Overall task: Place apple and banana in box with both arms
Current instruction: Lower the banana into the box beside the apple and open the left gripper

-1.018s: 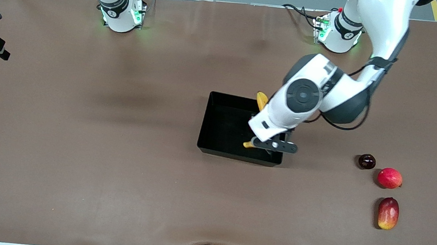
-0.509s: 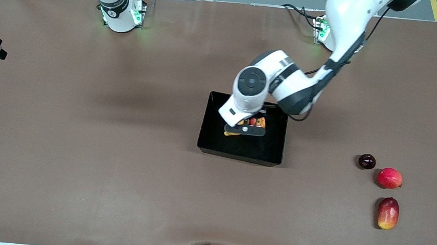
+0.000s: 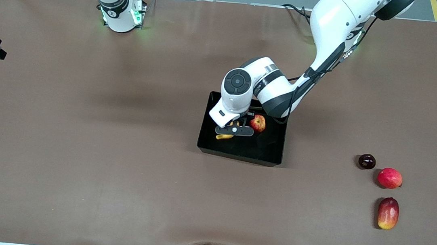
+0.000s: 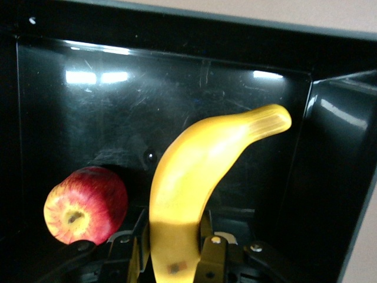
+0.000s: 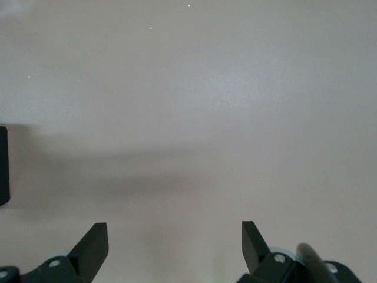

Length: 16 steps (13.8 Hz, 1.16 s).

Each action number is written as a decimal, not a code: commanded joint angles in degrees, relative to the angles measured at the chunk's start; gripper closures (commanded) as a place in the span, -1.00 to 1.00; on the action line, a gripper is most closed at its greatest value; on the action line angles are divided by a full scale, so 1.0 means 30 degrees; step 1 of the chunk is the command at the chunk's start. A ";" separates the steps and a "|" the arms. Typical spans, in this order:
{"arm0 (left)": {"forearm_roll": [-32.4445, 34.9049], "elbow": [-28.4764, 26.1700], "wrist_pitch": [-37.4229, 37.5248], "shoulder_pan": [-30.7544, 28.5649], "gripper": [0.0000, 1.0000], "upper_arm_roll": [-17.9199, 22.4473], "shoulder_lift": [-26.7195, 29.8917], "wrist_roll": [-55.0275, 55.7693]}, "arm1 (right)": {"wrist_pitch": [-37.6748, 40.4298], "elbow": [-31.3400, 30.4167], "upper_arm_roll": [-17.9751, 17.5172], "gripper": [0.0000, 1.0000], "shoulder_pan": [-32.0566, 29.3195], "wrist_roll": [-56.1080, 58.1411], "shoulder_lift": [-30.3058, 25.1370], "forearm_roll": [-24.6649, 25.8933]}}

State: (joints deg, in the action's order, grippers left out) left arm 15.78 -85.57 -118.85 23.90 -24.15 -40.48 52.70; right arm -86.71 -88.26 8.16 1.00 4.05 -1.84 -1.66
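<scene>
The black box (image 3: 272, 154) sits mid-table. The red apple (image 3: 257, 123) lies in it, also seen in the left wrist view (image 4: 85, 204). My left gripper (image 3: 234, 130) is low over the box beside the apple, shut on the yellow banana (image 3: 224, 136). In the left wrist view the banana (image 4: 200, 171) curves out from between the fingers of the left gripper (image 4: 174, 259) over the box floor (image 4: 88, 118). My right gripper (image 5: 175, 242) is open and empty over bare brown table; it is at the left edge of the front view, and that arm waits.
A dark round fruit (image 3: 366, 161), a pinkish-red round fruit (image 3: 389, 178) and a red-yellow mango (image 3: 388, 213) lie toward the left arm's end of the table. The right arm's base (image 3: 120, 10) stands at the table's edge.
My left arm has carried the banana across the box toward the right arm's end and lowered it. The apple in the box now shows beside the gripper.
</scene>
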 commanded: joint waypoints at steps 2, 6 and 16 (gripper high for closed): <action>0.0424 0.0192 -0.1163 0.0119 1.00 0.0053 -0.0773 0.0364 | 0.0106 -0.0141 -0.0052 -1.00 -0.0100 -0.0206 -0.0325 0.0259; 0.0540 0.0104 -0.1311 0.0119 1.00 0.0082 -0.1009 0.0335 | 0.0106 -0.0141 -0.0023 -1.00 -0.0129 -0.0206 -0.0325 0.0259; 0.1537 0.0192 -0.1370 0.0208 -0.66 0.0082 -0.2094 0.0364 | 0.0106 -0.0200 -0.0023 -1.00 -0.0305 -0.0206 -0.0267 0.0259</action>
State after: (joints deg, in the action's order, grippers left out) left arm 18.72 -85.58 -122.71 24.11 -24.00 -46.89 52.70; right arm -86.63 -88.27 8.56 0.80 4.03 -1.84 -1.66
